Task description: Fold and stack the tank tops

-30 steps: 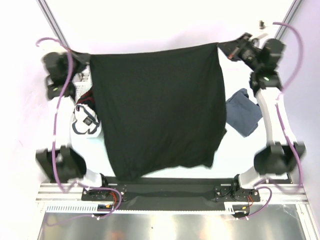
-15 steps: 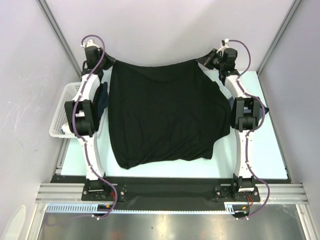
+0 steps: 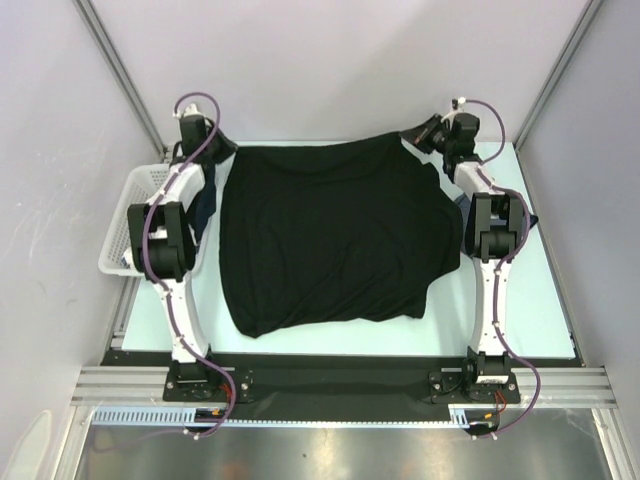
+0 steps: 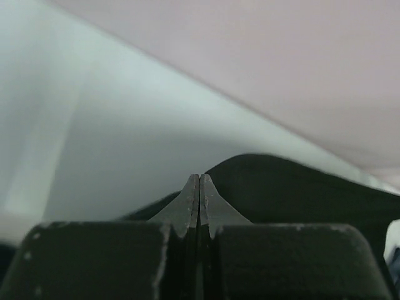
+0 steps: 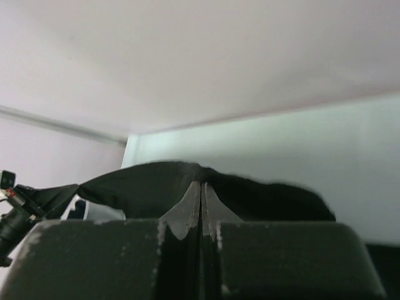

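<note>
Across the table (image 3: 520, 320) the black tank top (image 3: 330, 240) is spread out with its far edge held up — long axis left to right, its held edge strung along the far edge and loose end pointing at the near edge — with the left fingers (image 4: 189, 203) and right fingers (image 5: 190, 206) clenched on its far corners.
</note>
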Tool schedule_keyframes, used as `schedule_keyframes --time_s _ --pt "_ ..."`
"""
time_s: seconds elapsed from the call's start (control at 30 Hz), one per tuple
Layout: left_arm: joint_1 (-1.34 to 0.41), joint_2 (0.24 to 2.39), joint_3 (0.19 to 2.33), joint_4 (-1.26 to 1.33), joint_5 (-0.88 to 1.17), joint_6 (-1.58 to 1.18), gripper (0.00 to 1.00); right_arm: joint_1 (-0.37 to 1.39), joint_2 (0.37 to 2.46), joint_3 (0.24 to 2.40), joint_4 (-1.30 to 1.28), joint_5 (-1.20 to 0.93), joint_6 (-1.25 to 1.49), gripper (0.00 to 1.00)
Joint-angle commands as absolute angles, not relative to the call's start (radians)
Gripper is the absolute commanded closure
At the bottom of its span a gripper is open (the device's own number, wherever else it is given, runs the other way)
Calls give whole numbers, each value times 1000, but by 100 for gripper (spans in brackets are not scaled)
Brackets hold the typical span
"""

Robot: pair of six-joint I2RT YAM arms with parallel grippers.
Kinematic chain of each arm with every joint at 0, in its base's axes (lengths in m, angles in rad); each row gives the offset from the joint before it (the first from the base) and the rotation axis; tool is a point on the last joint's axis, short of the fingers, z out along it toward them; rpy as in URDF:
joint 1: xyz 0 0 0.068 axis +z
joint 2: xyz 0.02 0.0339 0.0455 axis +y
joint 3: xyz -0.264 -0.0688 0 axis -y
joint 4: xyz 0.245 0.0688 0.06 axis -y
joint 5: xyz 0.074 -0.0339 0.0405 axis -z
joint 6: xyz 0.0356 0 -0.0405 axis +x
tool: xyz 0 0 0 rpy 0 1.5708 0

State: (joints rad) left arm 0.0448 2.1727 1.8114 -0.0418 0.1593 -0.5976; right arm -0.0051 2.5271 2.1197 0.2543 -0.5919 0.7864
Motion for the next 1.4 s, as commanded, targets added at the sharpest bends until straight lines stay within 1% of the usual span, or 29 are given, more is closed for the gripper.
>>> schedule_keyframes --time_s 0.0,0.03,0.33,0.47,0.63,0.8,0.93,1.2,1.37 --pt "29 2005 1680 72 132 -568 100 -38 2375 1990 347 -621 795 100" --pt "29 1967 1620 78 129 -563 100 -43 2356 1962 350 -621 795 100" --pt "21 1803 1353 132 92 -564 100 -66 2171 1648 365 -621 772 100" --pt "20 1764 1287 126 84 -572 100 -69 2105 1513 394 -615 770 100" --pt "20 1746 1255 31 55 -594 99 -57 2051 1392 411 -615 744 100" --pt "20 1689 1160 61 41 -630 100 -49 1999 1280 429 -591 739 100" --pt "20 1641 1088 64 17 -652 100 -43 1967 1226 439 -571 742 100" --pt "21 1608 1037 11 -52 -658 100 -8 1944 1178 388 -502 713 100" --pt "18 1608 1014 8 -49 -635 100 -3 1942 1147 373 -457 715 100"
